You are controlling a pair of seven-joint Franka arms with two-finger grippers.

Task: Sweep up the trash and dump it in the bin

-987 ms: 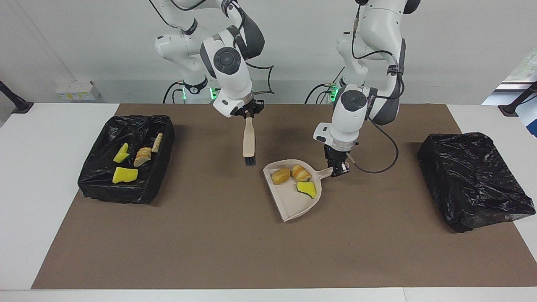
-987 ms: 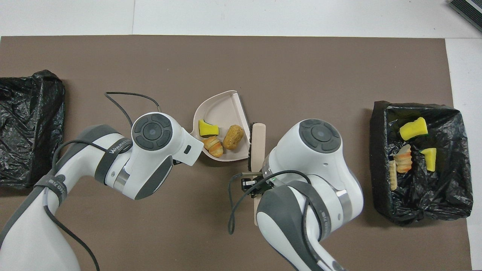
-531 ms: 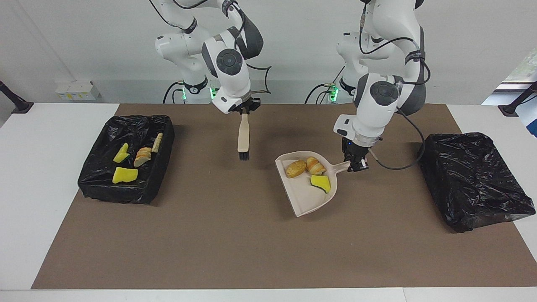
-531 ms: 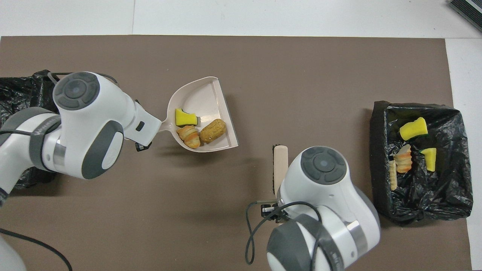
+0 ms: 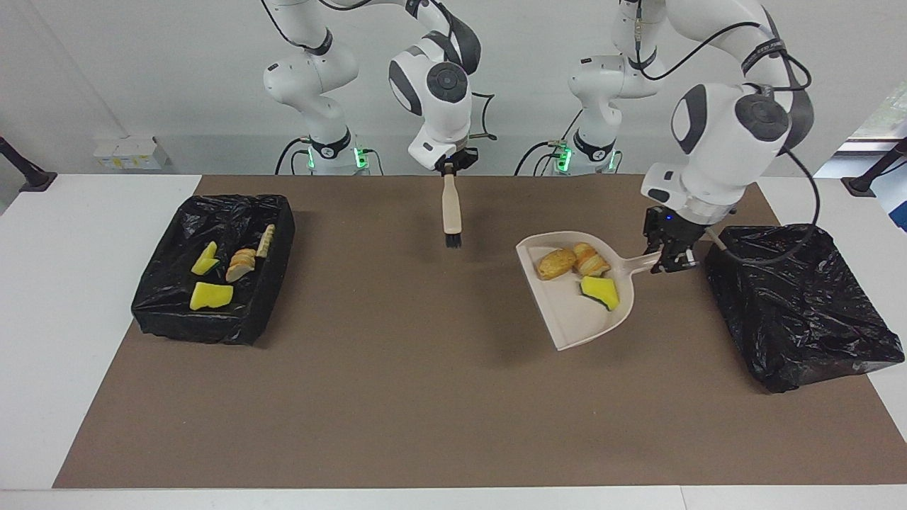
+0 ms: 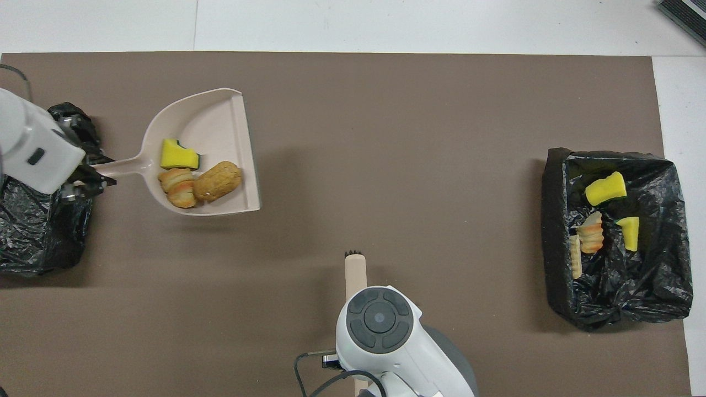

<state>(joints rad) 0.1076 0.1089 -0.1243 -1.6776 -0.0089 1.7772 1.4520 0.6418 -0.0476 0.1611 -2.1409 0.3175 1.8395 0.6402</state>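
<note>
Underneath, a brown mat [image 5: 397, 397] covers the white table [image 5: 64, 297]

Robotics lab, twin arms [image 5: 439, 78], plain white wall [image 5: 142, 71]

Overhead: left arm [image 6: 33, 149] cut by the picture's edge, only the wrist showing. Left gripper [image 6: 83, 184] mostly under that wrist.

Bin [image 6: 38, 220] at the left arm's end of the desk cut by the same edge; in both views black bag covers it, contents hidden.

Right gripper [image 5: 448, 168]: overhead, hidden under its own wrist. Brush [image 6: 354, 273] handle runs under it, upper part in view.

Bread piece [image 5: 266, 241] in the other bin [image 5: 170, 312]: too small to tell what kind.
</note>
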